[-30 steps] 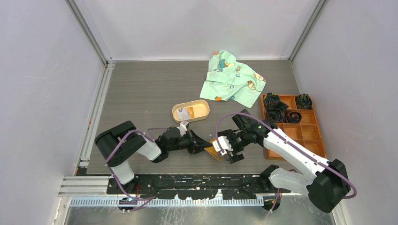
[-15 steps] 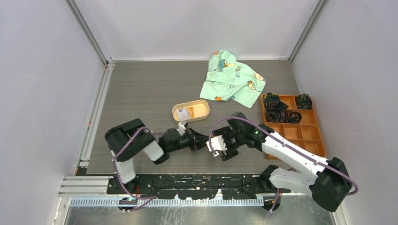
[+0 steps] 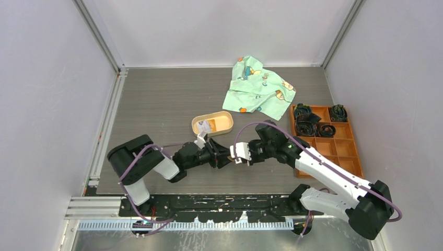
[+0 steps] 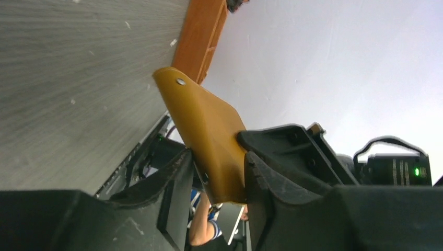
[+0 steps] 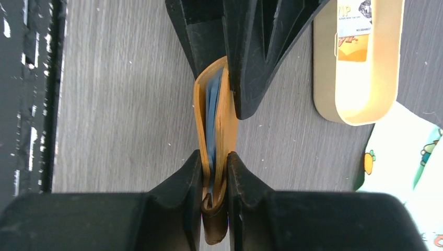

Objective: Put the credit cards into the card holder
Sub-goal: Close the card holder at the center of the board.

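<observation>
Looking in from the near edge, I see my right end effector [image 5: 214, 172] clenched on the holder [image 5: 225, 117], blue cards [image 5: 210, 120] tucked inside, held on edge over the desk [image 3: 156, 104]. My left end effector [image 4: 219, 167] stands parted around its other end, one finger touching the leather. Beyond sits the tray [image 3: 228, 127] with two loose cards [image 3: 206, 126], then the cloth [image 3: 258, 86] farther back.
</observation>
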You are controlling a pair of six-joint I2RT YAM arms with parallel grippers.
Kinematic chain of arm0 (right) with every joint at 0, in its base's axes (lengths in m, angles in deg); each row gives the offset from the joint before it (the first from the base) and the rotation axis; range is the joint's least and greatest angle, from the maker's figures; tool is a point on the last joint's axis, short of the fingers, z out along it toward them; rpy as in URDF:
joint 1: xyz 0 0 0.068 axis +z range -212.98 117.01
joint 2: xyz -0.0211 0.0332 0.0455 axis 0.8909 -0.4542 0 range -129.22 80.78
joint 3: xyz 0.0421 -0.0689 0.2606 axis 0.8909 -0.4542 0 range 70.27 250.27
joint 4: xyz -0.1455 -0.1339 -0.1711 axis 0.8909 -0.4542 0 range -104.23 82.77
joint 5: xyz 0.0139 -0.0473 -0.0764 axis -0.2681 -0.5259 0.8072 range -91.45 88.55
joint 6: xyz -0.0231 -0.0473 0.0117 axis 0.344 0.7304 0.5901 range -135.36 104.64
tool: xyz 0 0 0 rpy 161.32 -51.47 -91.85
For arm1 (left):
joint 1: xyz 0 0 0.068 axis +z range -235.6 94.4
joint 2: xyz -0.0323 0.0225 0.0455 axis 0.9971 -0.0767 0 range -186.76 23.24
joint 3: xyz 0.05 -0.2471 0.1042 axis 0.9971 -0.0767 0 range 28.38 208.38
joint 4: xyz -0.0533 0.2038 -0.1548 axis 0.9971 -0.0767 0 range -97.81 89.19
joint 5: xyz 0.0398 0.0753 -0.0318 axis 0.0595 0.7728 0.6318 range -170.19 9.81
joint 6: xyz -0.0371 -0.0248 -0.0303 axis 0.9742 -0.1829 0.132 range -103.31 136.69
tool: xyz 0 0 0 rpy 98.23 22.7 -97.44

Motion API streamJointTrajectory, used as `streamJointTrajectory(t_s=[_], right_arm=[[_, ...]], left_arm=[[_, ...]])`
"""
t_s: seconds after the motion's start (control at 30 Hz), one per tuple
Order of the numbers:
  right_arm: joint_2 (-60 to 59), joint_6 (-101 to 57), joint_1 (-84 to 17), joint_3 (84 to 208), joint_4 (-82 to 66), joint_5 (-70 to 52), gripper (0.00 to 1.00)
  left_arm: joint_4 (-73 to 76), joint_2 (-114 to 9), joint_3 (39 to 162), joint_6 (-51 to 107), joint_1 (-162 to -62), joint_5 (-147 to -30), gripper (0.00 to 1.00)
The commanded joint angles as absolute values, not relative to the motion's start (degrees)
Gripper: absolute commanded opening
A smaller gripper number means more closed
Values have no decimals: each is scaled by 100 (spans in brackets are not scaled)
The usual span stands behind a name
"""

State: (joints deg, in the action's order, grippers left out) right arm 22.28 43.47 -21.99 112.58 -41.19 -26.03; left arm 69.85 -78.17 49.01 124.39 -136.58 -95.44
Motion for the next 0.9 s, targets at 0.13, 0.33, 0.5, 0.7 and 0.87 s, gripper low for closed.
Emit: streamJointTrajectory(t_s=[0.13, 0.33, 0.5, 0.7, 0.87], right_arm=[[1874, 3820, -2911, 12031, -5093, -4035, 3], [725, 3531, -3148, 12744, -6116, -4644, 7], [-954, 3468, -3149, 13853, -7551, -4982, 16], [-2359, 3136, -3155, 14760, -8081, -4884, 28], [-3034, 2735, -3147, 15284, -7844, -4499, 46]], left_arm=[[4644, -5537, 4865, 9857, -13713, -9675, 53], [1032, -2974, 5100, 7204, -13745, -8472, 67], [961, -1365, 4501, 6017, -13741, -8370, 85], [1873, -749, 3826, 5599, -13743, -8971, 89], [2646, -1441, 3733, 5562, -13747, -9374, 80]])
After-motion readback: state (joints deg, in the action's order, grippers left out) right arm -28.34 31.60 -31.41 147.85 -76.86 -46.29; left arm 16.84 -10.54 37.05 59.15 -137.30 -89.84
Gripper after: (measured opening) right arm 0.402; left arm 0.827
